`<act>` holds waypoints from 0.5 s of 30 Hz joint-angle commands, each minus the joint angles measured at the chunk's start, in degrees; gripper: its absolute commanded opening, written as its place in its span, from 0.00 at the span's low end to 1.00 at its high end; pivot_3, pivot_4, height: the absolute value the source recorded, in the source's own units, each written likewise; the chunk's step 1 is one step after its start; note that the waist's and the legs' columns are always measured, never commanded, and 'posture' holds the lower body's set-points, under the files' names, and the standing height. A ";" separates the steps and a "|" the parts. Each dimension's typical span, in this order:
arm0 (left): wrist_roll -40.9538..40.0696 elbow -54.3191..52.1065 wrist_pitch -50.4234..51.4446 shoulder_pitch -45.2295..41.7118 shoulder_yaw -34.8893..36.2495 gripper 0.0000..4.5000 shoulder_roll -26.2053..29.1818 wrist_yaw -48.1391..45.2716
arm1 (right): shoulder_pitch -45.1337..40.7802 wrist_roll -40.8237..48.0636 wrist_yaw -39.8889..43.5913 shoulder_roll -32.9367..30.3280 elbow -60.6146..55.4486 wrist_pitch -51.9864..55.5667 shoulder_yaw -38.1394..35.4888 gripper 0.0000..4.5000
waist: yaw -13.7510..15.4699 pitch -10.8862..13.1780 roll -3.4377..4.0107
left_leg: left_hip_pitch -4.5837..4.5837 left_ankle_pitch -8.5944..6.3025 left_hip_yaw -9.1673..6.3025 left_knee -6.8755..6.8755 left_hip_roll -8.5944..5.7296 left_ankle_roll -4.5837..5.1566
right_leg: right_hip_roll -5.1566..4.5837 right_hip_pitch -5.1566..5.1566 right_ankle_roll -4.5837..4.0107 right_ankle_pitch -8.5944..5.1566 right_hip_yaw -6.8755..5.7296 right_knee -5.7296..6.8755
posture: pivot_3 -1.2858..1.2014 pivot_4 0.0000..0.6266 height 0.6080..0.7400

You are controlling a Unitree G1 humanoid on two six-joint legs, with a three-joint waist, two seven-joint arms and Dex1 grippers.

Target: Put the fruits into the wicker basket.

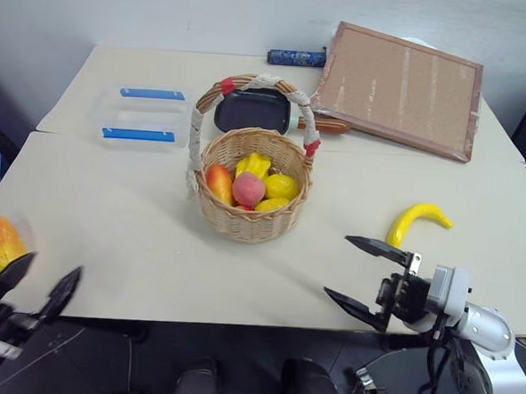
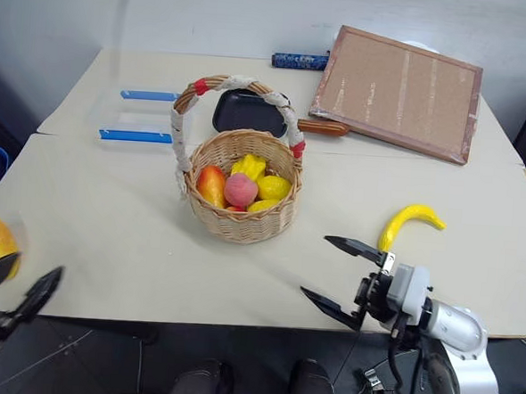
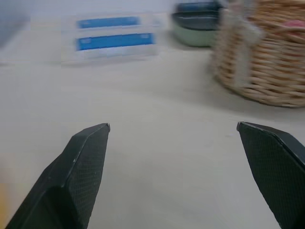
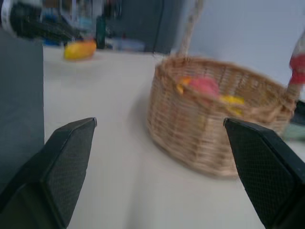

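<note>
Beige table (image 1: 135, 243), wicker basket (image 1: 251, 216) centred, banana (image 1: 417, 221) outside, pale wall behind

Toward my table's (image 1: 136, 234) far left lies a clear box with blue clips (image 1: 143, 115). A framed brown board (image 1: 402, 88) fills the far right corner, a dark blue tube (image 1: 296, 57) at the far edge, a dark bowl (image 1: 253, 112) mid-table.

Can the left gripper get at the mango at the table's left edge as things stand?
Probably yes: the left gripper is open just beside the mango, with nothing between them on the table.
</note>
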 commanded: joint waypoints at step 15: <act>-16.49 10.26 29.64 -4.87 11.02 1.00 21.62 27.87 | -5.57 1.54 3.85 1.00 -4.58 1.06 4.43 0.99 | 1.18 -0.55 -0.90 | -0.06 -0.20 -0.05 0.13 0.06 0.06 | 0.00 -0.01 -0.28 -0.15 -0.07 0.00 | 0.52 0.24 1.00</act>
